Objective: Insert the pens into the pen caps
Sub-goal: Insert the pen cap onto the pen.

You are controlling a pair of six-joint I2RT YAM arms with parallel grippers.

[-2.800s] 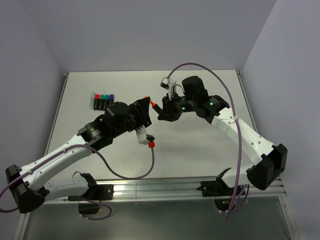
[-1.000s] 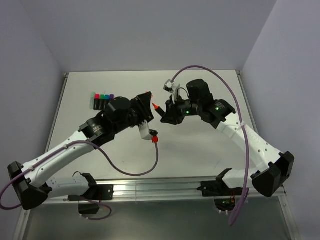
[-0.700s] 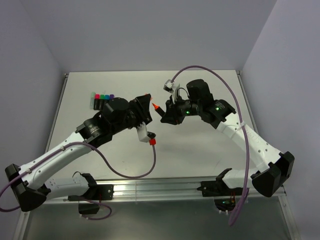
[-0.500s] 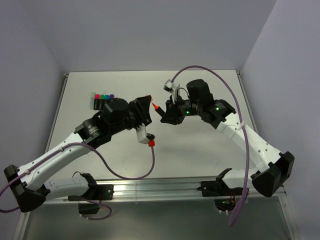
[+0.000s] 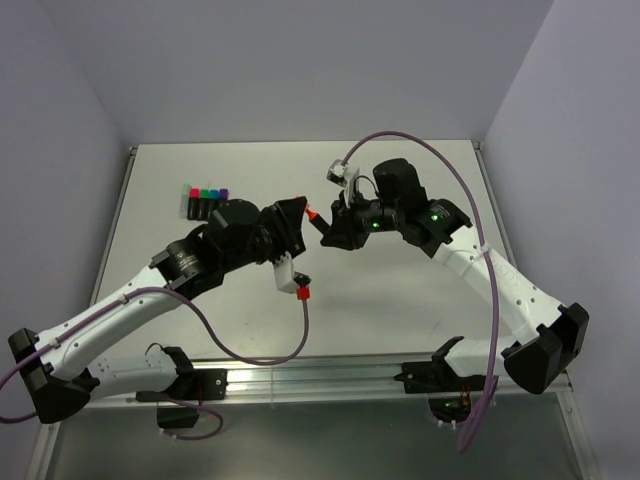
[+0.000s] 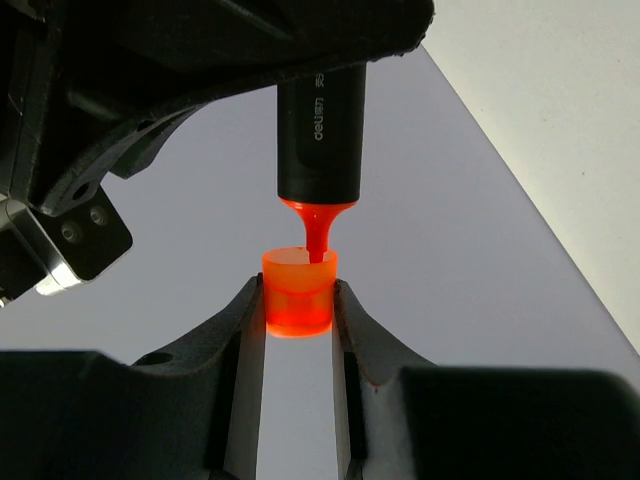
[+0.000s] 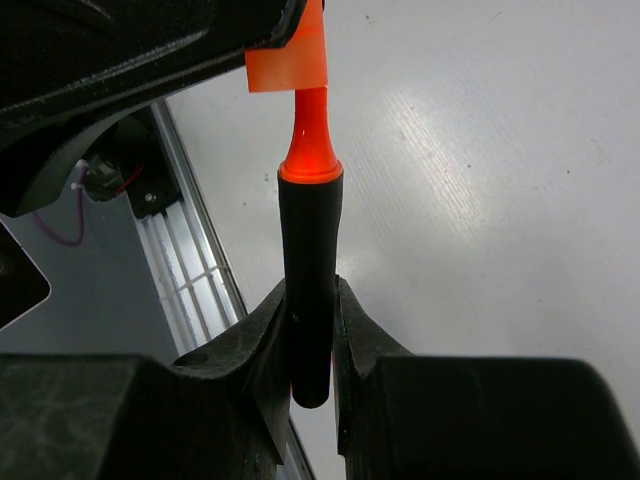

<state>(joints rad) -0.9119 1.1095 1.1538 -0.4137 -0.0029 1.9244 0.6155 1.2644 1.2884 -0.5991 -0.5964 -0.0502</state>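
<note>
My left gripper (image 6: 298, 300) is shut on an orange pen cap (image 6: 298, 292), its open mouth facing the right arm. An orange-tipped pen with a black barrel (image 7: 310, 250) is clamped in my right gripper (image 7: 312, 318). The pen's orange tip (image 6: 318, 228) is just entering the cap's mouth. From above, both grippers meet over the middle of the table, the tip (image 5: 312, 214) showing between them. Several capped pens (image 5: 206, 203) with pink, green, blue and purple caps lie in a row at the back left.
The white table (image 5: 400, 290) is bounded by grey walls behind and at both sides, with a metal rail (image 5: 310, 378) along its near edge. Purple cables (image 5: 262, 352) loop off both arms. A red-tipped part (image 5: 301, 291) hangs under my left wrist.
The left gripper has edged right toward the right gripper, closing the gap, so the orange tip now reaches the cap's mouth. The right arm has held still over the last second.
</note>
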